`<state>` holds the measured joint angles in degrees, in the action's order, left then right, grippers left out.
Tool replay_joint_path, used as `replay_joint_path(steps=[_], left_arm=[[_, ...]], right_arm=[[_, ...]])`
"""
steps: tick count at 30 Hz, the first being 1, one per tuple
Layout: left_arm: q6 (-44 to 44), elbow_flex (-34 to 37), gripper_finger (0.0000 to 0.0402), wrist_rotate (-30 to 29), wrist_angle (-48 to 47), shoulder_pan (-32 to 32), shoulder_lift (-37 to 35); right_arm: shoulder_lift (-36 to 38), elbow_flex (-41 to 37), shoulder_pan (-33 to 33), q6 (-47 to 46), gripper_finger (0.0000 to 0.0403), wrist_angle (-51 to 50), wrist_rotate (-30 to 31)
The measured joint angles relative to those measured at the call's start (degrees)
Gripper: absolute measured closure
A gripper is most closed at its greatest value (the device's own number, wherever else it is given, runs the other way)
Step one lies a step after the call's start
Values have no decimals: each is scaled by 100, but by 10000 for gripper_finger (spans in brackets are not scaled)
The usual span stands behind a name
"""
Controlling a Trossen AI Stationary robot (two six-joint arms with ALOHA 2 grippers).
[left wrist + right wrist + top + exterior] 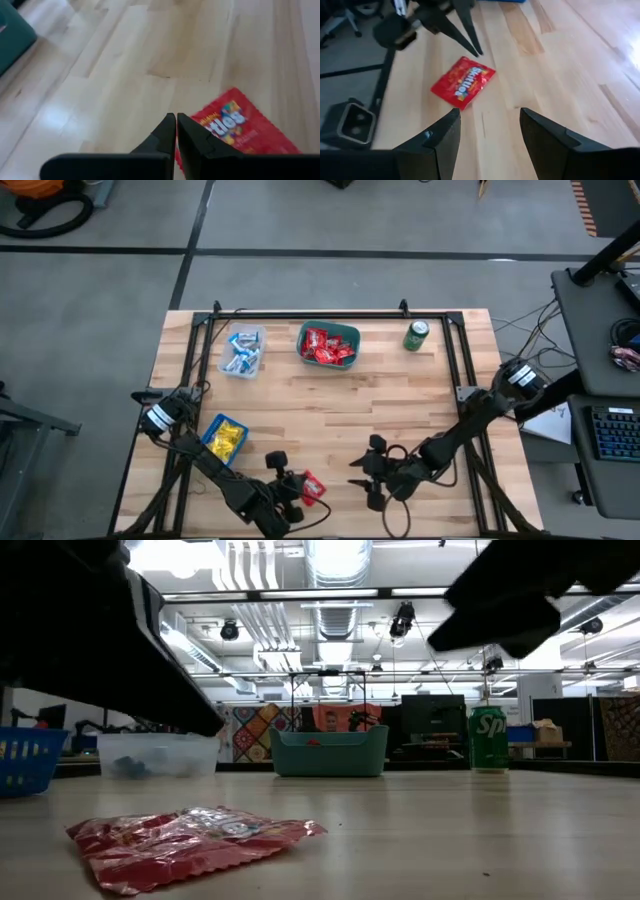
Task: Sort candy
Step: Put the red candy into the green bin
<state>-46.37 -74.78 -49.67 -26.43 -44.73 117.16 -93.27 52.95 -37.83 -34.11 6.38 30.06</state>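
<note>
Just beside the shut left hand (176,125) lies a red packet (240,131).

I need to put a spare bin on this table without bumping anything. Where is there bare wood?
The middle is bare wood, between the green bin and the two grippers. The right side below the green can is also free. The front edge is crowded: left gripper, shut beside a red packet, and open right gripper.

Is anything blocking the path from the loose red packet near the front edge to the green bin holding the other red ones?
Nothing visible does. Bare wood lies between the red packet and the green bin. The shut left gripper sits beside the packet, not on that path.
</note>
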Motion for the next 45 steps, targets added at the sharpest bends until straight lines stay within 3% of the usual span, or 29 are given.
replay_joint_path(steps=[8, 12, 21, 26, 32, 38, 45], left_arm=[[-104, 8, 386, 628, 14, -138, -2], [-581, 94, 348, 1026, -3, -136, -2], [-1135, 171, 242, 1021, 4, -125, -7], [-1312, 229, 210, 976, 51, -118, 134], [-1368, 245, 214, 847, 92, -120, 238], [-1451, 342, 258, 771, 136, -116, 243], [-1613, 480, 315, 737, 245, -114, 244]], right_arm=[[-299, 13, 79, 4, 207, 30, -52], [-302, 13, 82, 50, 207, 36, -50], [-325, 13, 74, 47, 207, 58, -52], [-374, 13, 75, 37, 207, 143, -52], [-524, 22, 86, 20, 207, 356, -52], [-835, 24, 219, -333, 207, 1106, -103], [-1162, 26, 723, -1405, 207, 1313, -898]])
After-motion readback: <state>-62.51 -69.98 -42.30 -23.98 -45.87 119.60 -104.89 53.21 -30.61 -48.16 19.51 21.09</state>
